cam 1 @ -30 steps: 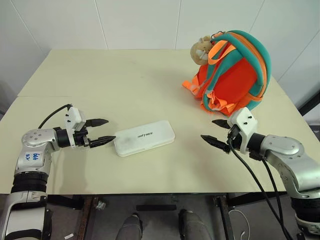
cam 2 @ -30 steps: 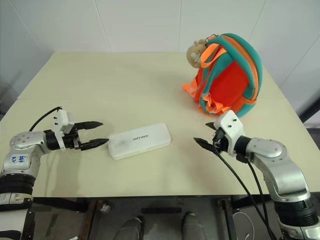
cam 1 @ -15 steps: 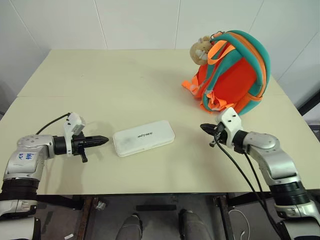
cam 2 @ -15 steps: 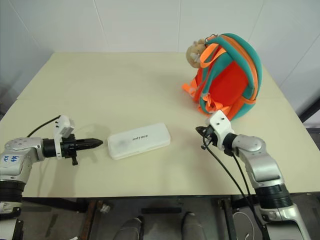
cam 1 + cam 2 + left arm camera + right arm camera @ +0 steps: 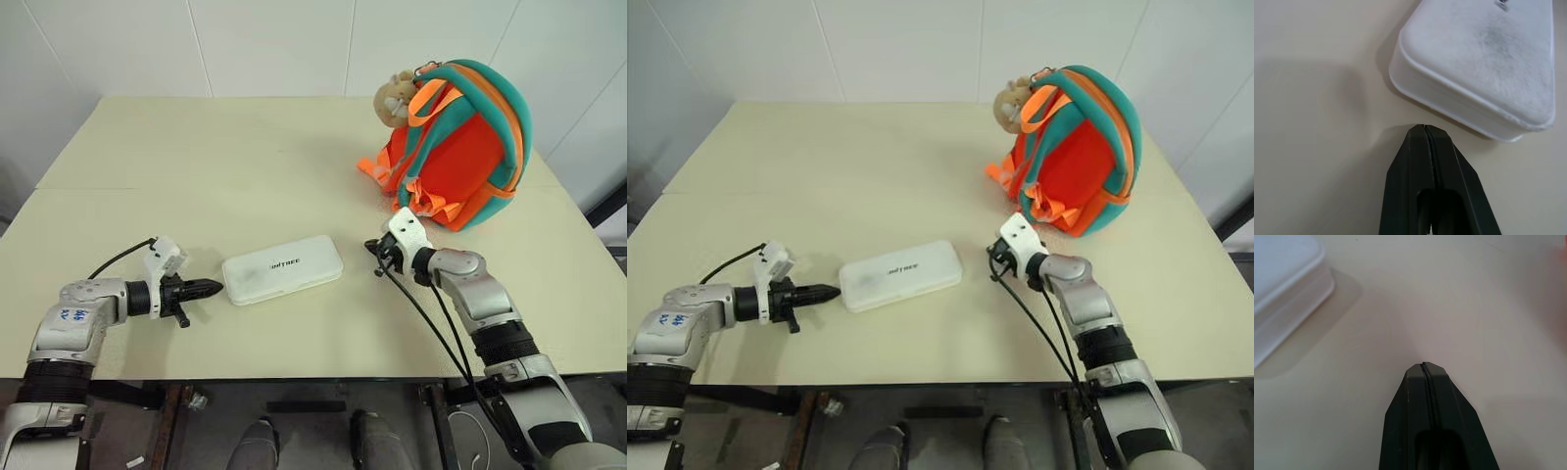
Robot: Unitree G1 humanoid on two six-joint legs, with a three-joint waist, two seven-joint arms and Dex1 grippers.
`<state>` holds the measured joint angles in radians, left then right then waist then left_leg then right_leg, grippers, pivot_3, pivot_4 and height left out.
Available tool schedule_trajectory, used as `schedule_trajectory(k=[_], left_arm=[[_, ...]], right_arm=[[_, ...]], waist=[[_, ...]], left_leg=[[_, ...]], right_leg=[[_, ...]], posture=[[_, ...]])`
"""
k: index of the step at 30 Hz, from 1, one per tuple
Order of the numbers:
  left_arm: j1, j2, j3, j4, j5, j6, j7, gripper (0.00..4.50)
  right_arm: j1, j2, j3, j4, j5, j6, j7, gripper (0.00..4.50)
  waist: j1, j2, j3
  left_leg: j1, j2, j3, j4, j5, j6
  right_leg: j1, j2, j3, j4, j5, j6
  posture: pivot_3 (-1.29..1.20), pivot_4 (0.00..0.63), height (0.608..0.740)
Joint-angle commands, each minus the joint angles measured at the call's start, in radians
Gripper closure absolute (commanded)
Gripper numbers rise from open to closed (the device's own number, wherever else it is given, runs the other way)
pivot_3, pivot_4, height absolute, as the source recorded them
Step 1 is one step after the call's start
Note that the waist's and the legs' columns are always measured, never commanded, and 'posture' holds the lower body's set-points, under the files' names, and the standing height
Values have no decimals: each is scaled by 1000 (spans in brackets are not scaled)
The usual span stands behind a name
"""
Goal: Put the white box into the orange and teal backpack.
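The white box (image 5: pixel 282 268) lies flat between both pairs of empty, closed jaws, touching neither.

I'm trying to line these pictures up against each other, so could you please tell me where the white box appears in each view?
Left eye view: white box, low centre on the table.
Right eye view: low centre, slightly further left.
Left wrist view: the box's near end just beyond the shut left gripper.
Right wrist view: a pale edge off to one side.
Shared landmark: the box itself.
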<state>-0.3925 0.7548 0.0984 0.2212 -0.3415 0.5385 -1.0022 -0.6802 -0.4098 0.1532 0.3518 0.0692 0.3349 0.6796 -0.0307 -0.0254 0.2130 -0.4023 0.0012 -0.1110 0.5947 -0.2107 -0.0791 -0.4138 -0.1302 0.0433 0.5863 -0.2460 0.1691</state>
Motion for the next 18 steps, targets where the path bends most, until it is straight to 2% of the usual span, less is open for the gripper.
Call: schedule_trajectory(k=[1, 13, 18], left_arm=[[-20, -17, 18, 5, -4, -42, 14, 4472], [-44, -47, -9, 41, 4, -101, -10, 4472], [-68, -55, -29, 26, -1, -91, -35, 4472]], right_arm=[[-4, 6, 20, -51, 8, 10, 52, 4500], [60, 10, 58, -268, 75, 131, 184, 4500], [73, -36, 74, -356, 101, 190, 255, 4500]], waist=[[0, 0, 0], [0, 0, 0], [0, 0, 0]], left_leg=[[0, 0, 0, 0, 0, 0], [0, 0, 0, 0, 0, 0], [0, 0, 0, 0, 0, 0]], right_leg=[[0, 0, 0, 0, 0, 0], [0, 0, 0, 1, 0, 0], [0, 0, 0, 0, 0, 0]], posture=[[0, 150, 740], [0, 150, 740], [0, 150, 740]])
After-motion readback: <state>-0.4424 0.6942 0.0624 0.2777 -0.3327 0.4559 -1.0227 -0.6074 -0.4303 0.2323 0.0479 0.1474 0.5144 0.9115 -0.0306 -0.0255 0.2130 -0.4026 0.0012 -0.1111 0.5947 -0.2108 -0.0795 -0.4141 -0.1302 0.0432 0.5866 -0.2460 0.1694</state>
